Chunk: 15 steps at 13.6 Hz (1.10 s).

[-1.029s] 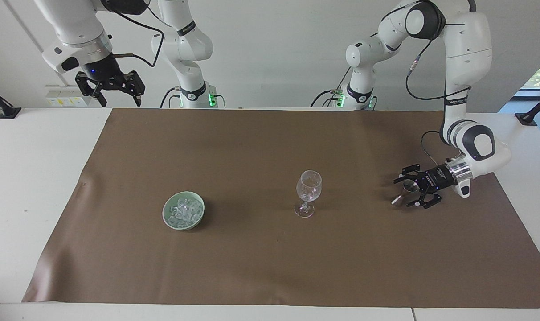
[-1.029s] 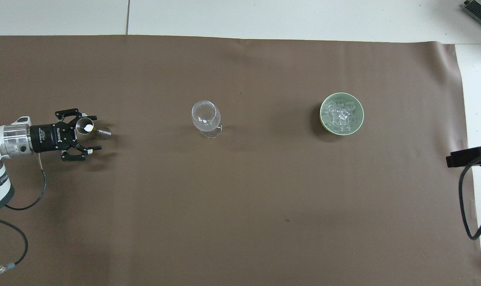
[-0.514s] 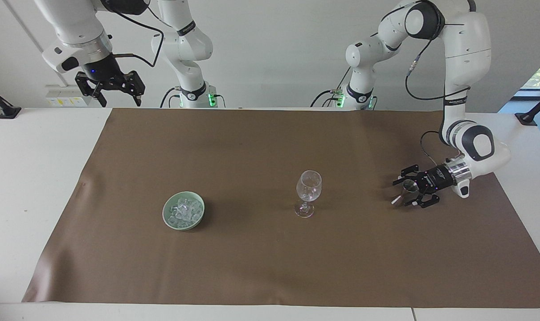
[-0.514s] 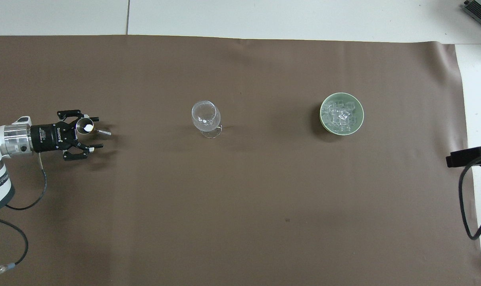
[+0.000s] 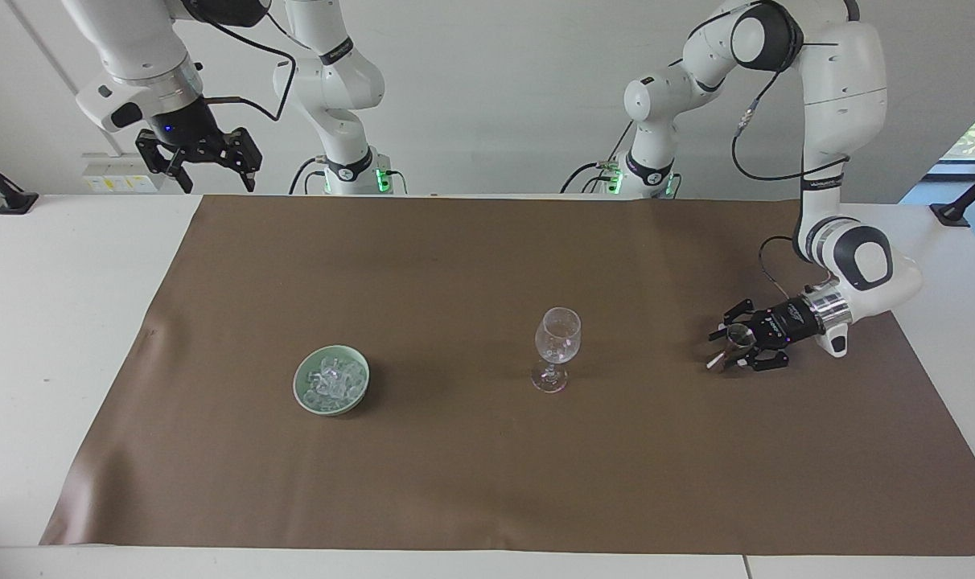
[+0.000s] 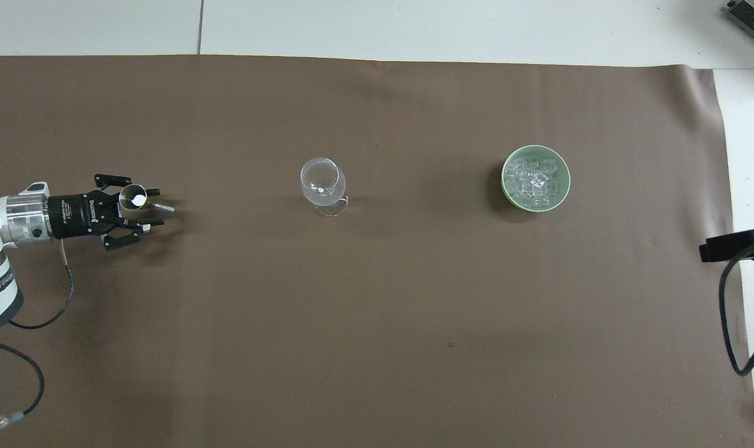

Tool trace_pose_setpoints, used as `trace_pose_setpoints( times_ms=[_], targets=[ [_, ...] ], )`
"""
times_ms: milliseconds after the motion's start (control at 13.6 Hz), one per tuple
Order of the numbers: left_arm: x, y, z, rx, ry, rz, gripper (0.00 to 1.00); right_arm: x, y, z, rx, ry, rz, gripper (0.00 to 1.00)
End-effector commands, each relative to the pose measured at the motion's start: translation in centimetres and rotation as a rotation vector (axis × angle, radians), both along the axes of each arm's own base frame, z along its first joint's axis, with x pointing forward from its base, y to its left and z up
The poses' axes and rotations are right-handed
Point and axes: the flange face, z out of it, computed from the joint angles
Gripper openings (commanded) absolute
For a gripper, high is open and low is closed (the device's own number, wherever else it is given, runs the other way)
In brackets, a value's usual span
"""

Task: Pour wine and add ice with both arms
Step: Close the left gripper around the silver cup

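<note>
A small metal cup (image 5: 738, 337) (image 6: 132, 198) with something white inside stands on the mat at the left arm's end of the table. My left gripper (image 5: 727, 351) (image 6: 155, 206) lies low and level around it, open, with a finger on each side and a little gap showing. An empty wine glass (image 5: 557, 338) (image 6: 322, 180) stands upright mid-table. The ice (image 5: 332, 376) (image 6: 534, 180) is heaped in a green bowl (image 5: 299, 386) (image 6: 504, 182) toward the right arm's end. My right gripper (image 5: 211, 172) waits open, raised above the table edge by its base. No wine bottle is in view.
A brown mat (image 5: 487, 466) covers most of the white table (image 5: 61, 322). A black cable (image 6: 728, 323) hangs at the right arm's end in the overhead view.
The left gripper's fingers have drawn in toward the metal cup from a wide spread. The right gripper has not moved. Glass and bowl have not moved.
</note>
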Motion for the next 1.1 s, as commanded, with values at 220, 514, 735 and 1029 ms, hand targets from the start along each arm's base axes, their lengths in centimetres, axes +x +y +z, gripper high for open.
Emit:
trace_pose_setpoints(
  times_ms=[220, 514, 735, 1029],
  targets=[
    [-0.25, -0.01, -0.16, -0.006, -0.008, 0.022, 0.47, -0.07, -0.13, 0.21, 0.016, -0.013, 0.011, 1.00],
    [-0.27, 0.08, -0.16, -0.006, -0.008, 0.024, 0.39, -0.06, -0.05, 0.21, 0.015, -0.013, 0.013, 1.00],
    [-0.32, 0.04, -0.22, -0.007, -0.007, 0.023, 0.34, -0.02, -0.13, 0.14, 0.016, -0.012, 0.011, 1.00],
    [-0.32, 0.02, -0.20, -0.010, -0.005, 0.023, 0.24, -0.06, -0.05, 0.21, 0.015, -0.013, 0.013, 1.00]
  ],
)
